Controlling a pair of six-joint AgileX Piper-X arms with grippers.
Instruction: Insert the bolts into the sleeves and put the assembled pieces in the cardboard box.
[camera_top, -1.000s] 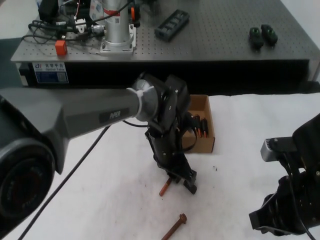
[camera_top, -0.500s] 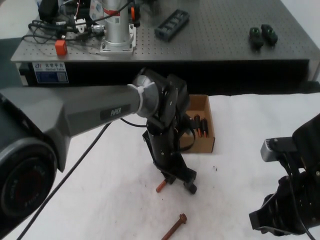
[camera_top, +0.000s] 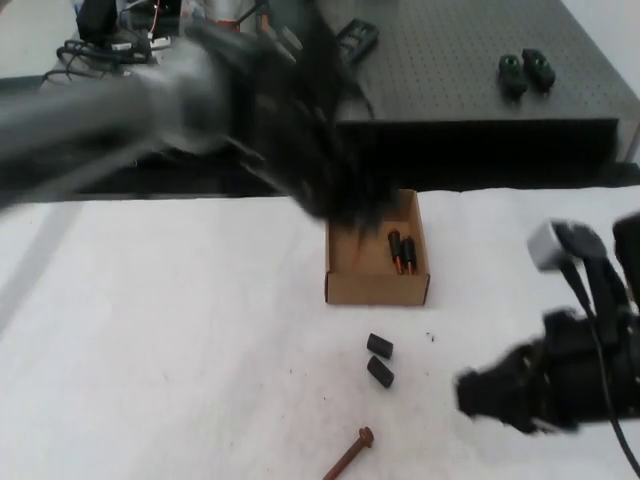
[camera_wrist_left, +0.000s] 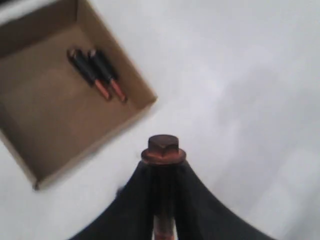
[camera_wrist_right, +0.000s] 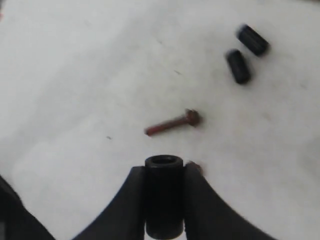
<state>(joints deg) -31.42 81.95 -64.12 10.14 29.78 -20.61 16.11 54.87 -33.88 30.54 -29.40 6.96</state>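
Observation:
My left gripper (camera_wrist_left: 163, 167) is shut on a copper bolt (camera_wrist_left: 163, 149), which sticks out head first, held above the white cloth just beside the cardboard box (camera_wrist_left: 145, 100). In the box (camera_top: 378, 285) lie two assembled pieces (camera_top: 400, 250), side by side. My right gripper (camera_wrist_right: 164, 172) is shut on a black sleeve (camera_wrist_right: 163, 195), its open end facing out, above the cloth. Below it lie a loose bolt (camera_wrist_right: 172, 123) and two black sleeves (camera_wrist_right: 238, 66). In the high view those sleeves (camera_top: 379, 358) rest in front of the box, and the loose bolt (camera_top: 350, 455) is near the front edge.
A dark perforated bench (camera_top: 450, 60) with cables, a metal post and small parts stands behind the cloth. The left arm (camera_top: 200, 90) sweeps blurred across the upper left, over the box's back. The right arm (camera_top: 560, 370) is at the lower right.
The left arm has lifted off the cloth and swung back toward the box, taking along the bolt that lay under it. Two sleeves now show there. The right arm has shifted left.

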